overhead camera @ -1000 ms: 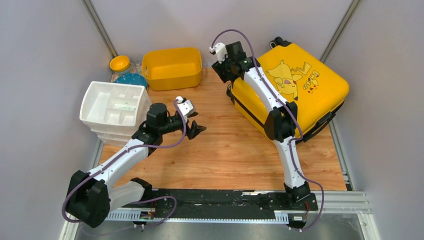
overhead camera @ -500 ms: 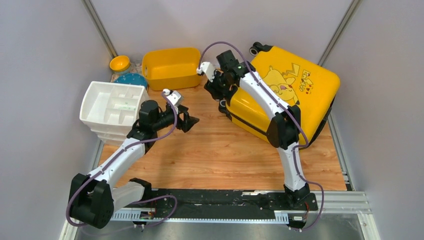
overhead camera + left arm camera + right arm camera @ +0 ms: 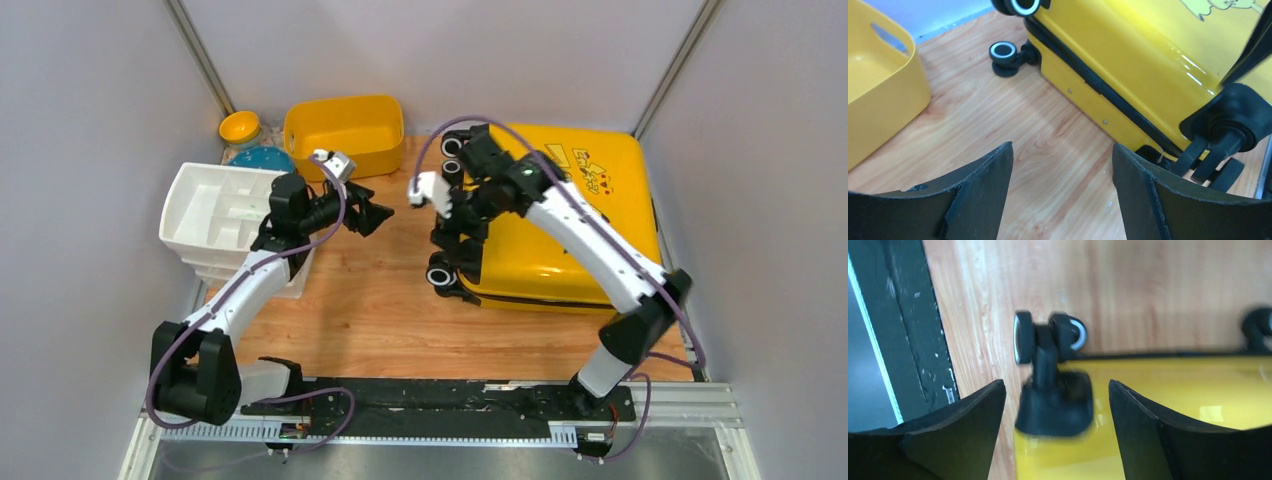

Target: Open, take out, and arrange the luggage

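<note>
The luggage (image 3: 530, 260), a yellow hard-shell case with a cartoon print, lies flat and closed on the right of the wooden table, its black wheels (image 3: 444, 276) pointing left. My right gripper (image 3: 452, 232) hangs over that wheel end. In the right wrist view it (image 3: 1055, 386) is open, with a black wheel mount (image 3: 1053, 405) between the fingers and apart from both. My left gripper (image 3: 370, 213) is open over bare wood left of the case. The left wrist view shows it (image 3: 1062, 148) empty, with the luggage (image 3: 1128, 65) and a wheel (image 3: 1005, 52) ahead.
A yellow plastic tub (image 3: 345, 135) stands at the back, also in the left wrist view (image 3: 878, 85). A white compartmented organiser (image 3: 225, 215) sits at the left, with a small yellow bowl (image 3: 240, 127) and a blue object (image 3: 265, 160) behind it. Grey walls close both sides.
The luggage has swung round and come down flat, wheels now to the left. My right gripper opened wider and moved to the wheel end. The left gripper drew back toward the tub.
</note>
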